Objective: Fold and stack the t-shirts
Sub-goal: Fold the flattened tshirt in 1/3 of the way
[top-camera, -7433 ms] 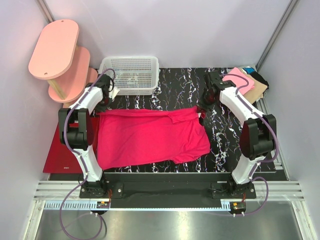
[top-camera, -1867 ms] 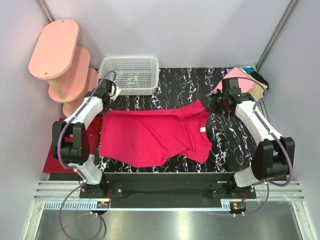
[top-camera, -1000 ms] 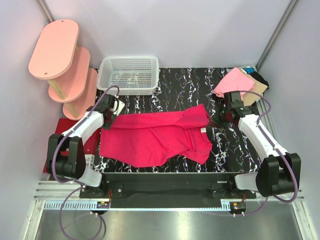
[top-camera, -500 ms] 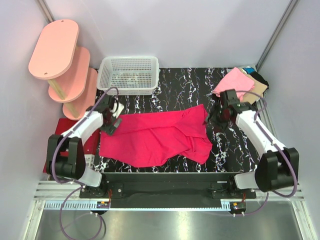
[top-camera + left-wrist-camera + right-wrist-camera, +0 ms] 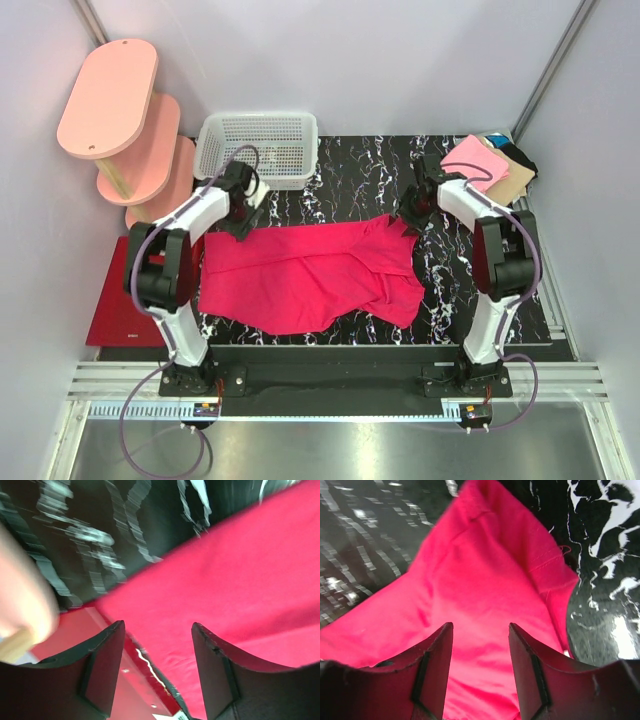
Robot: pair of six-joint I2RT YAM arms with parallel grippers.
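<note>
Left pincer [image 5: 157, 630] and right pincer [image 5: 480, 630] have let go and come down, jaws apart and empty, above far corners of magenta-red t-shirt [image 5: 310, 275] lying rumpled on counter [image 5: 350, 170].

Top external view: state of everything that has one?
magenta t-shirt: spread on the table, rumpled, right side partly folded in, not held
left fingers: open, above the shirt's far left corner, holding nothing
right fingers: open, above the shirt's far right corner, holding nothing
folded t-shirts: piled at the far right corner, pink on top
basket: upright
dark red mat: lying flat
</note>
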